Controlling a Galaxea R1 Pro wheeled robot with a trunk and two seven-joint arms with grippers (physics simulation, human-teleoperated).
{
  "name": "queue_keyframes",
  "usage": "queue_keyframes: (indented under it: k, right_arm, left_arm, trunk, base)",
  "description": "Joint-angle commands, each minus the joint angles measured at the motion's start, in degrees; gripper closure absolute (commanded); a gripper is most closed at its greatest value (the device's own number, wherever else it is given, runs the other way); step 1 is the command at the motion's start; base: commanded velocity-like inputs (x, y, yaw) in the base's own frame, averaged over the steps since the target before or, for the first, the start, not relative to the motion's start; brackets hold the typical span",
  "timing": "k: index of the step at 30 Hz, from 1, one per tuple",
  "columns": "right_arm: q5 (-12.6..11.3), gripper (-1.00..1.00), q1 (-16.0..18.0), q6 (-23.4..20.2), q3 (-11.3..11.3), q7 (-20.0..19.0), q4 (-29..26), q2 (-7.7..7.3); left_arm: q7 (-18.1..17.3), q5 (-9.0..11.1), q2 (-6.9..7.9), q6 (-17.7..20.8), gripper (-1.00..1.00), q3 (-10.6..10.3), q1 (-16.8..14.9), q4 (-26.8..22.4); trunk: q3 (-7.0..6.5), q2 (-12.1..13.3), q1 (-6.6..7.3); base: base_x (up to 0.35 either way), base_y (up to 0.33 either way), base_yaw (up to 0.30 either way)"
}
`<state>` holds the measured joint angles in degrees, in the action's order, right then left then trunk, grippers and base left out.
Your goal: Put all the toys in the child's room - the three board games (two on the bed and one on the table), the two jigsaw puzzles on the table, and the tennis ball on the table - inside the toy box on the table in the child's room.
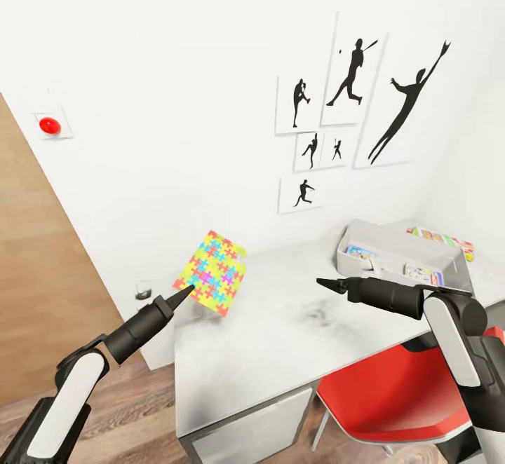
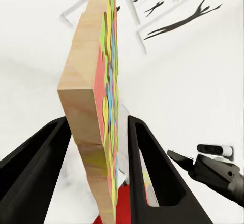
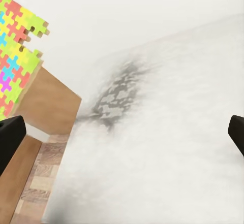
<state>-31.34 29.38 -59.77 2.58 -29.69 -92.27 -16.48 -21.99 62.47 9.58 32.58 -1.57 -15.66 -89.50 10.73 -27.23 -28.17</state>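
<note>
Broadly: white wall [image 1: 175, 99] hung with black sports-silhouette pictures [image 1: 354, 110], a red round button [image 1: 49, 125] on a small plate at its left, wood panel beyond that. Below, pale table [image 1: 280, 338] with a dark mottled smudge [image 1: 319, 310] near its middle, wood plank floor [image 1: 140, 408] to the near left, red chair [image 1: 400, 394] tucked in at the near right.

Toward the table's far right, light grey toy box [image 1: 393, 250], already holding printed board games [image 1: 361, 252], a white and blue one near its left end and another toward its right. Just behind the bin, against the wall, another colourful flat box [image 1: 445, 240], edge showing past the rim.

Right arm stretched over the table, right gripper [image 1: 330, 284] in the head view pointed leftward above the smudge, near the bin's front; in its wrist view, fingers [image 3: 10, 137] wide apart at either margin, nothing between them.

Left gripper [image 1: 184, 294] at the table's left end, clamped on the lower corner of a jigsaw puzzle [image 1: 212, 273], lifted clear of the tabletop and tilted on edge. Seen in the left wrist view: thick wooden backing and bright interlocking face of the puzzle [image 2: 94, 117] standing upright between the two black fingers [image 2: 152, 178], both pressed to its sides.
</note>
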Motion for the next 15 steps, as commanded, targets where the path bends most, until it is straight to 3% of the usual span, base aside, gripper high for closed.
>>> queue_keyframes:
  k: [1, 8, 15]
  right_arm:
    - [0.5, -1.0, 0.1, -0.2, 0.2, -0.5, 0.0, -0.02]
    - [0.5, -1.0, 0.1, -0.2, 0.4, -0.5, 0.0, -0.09]
    - [0.5, -1.0, 0.1, -0.2, 0.4, -0.5, 0.0, -0.1]
  left_arm:
    - [0.1, 0.3, 0.03, 0.6, 1.0, 0.0, -0.4, -0.4]
    - [0.3, 0.5, -0.02, 1.4, 1.0, 0.0, -1.4, -1.7]
    - [0.3, 0.4, -0.01, 1.6, 1.0, 0.0, -1.7, -2.3]
  trunk:
    - [0.11, -0.1, -0.03]
    - [0.11, -0.1, -0.03]
    - [0.11, -0.1, -0.03]
  base:
    - [-0.006, -0.004, 0.0]
    - [-0.003, -0.048, 0.0]
    - [-0.001, -0.239, 0.0]
